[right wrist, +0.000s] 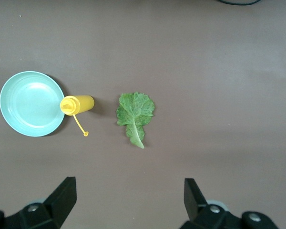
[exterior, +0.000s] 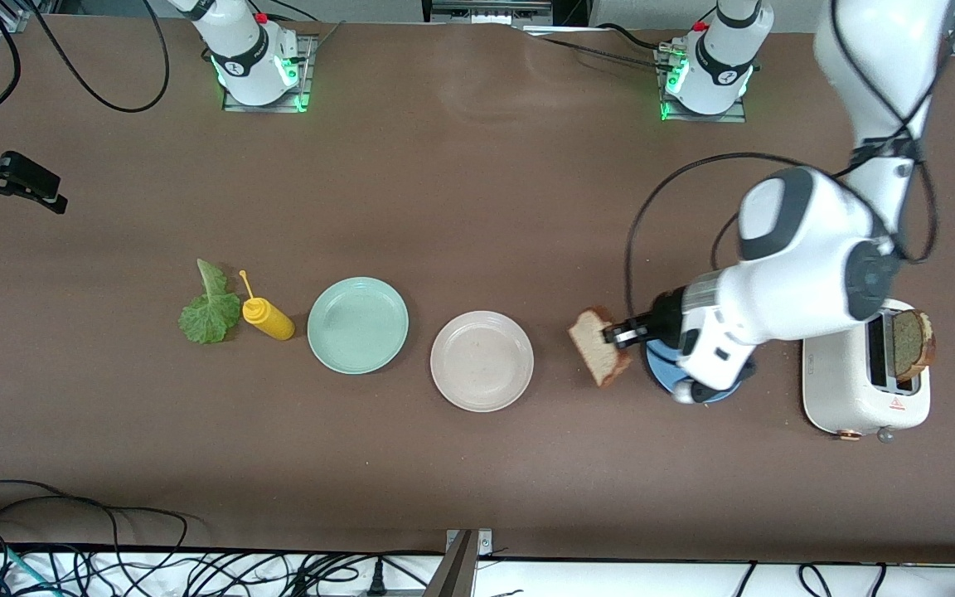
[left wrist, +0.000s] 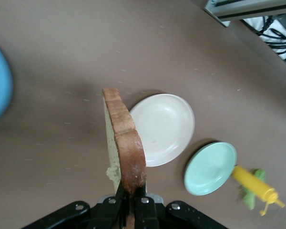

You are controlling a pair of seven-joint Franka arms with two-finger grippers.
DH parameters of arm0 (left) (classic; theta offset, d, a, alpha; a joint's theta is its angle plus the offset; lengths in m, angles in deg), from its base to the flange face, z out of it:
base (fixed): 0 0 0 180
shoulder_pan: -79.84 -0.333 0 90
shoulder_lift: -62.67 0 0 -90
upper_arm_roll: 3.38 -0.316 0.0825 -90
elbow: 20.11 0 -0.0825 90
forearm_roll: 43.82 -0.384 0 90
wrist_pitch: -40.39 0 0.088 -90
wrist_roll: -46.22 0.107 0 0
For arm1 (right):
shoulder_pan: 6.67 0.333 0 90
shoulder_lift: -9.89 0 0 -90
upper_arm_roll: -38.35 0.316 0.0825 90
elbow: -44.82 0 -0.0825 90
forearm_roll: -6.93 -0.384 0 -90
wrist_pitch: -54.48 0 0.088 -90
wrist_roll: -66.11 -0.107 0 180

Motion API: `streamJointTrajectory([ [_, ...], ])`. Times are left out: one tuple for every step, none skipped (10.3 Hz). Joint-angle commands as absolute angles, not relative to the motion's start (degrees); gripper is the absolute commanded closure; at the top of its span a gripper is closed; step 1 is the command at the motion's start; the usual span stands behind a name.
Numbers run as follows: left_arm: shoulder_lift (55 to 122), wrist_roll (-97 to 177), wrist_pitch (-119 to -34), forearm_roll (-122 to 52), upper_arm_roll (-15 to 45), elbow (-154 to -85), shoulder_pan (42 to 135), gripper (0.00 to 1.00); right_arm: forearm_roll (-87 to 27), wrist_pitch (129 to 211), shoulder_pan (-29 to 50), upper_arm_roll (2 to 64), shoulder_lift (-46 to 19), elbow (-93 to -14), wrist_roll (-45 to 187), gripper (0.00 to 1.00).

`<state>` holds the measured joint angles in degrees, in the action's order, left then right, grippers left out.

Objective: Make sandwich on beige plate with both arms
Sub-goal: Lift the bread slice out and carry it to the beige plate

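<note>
With the left pincer (exterior: 617, 335) clamped on the bread slice (exterior: 600, 346) and the right pincer (right wrist: 128, 200) waiting apart, the slice should be laid flat, centred on the beige plate (exterior: 482, 361).

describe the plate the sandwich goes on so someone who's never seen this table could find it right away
Three round plates sit in a row across the middle of the brown table. The beige plate is the middle one, between the mint-green plate and the blue plate. It alone is cream-coloured.
</note>
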<state>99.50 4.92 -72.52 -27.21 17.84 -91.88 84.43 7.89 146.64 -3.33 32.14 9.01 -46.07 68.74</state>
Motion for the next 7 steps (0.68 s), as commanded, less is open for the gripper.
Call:
streamJointTrajectory([
  [103.7,-1.22,-80.6,-25.18,17.45,-91.13,90.97,1.0,8.68,145.63,-3.16,32.02,9.28,-45.45,68.75,0.0],
  [104.67,-3.15,-84.55,-25.27,17.45,-91.3,93.09,1.0,8.6,145.63,-3.16,32.02,9.28,-45.45,68.75,0.0],
  [105.64,-4.91,-88.59,-25.36,17.36,-91.39,95.11,1.0,8.6,145.63,-3.16,32.02,9.28,-45.53,68.75,0.0],
  [106.69,-5.71,-92.2,-25.45,17.27,-91.48,96.52,1.0,8.6,145.63,-3.25,31.76,9.28,-45.53,68.83,0.0],
  [107.84,-6.15,-93.63,-25.62,17.18,-91.48,97.32,1.0,8.6,145.63,-3.25,31.76,9.28,-45.53,68.75,0.0],
  [108.89,-6.07,-94.25,-25.88,17.18,-91.48,97.5,1.0,8.6,145.63,-3.16,31.76,9.28,-45.45,68.83,0.0],
  [109.86,-6.07,-96.0,-25.97,17.1,-91.48,97.68,1.0,8.6,145.63,-3.25,31.76,9.28,-45.53,68.75,0.0],
])
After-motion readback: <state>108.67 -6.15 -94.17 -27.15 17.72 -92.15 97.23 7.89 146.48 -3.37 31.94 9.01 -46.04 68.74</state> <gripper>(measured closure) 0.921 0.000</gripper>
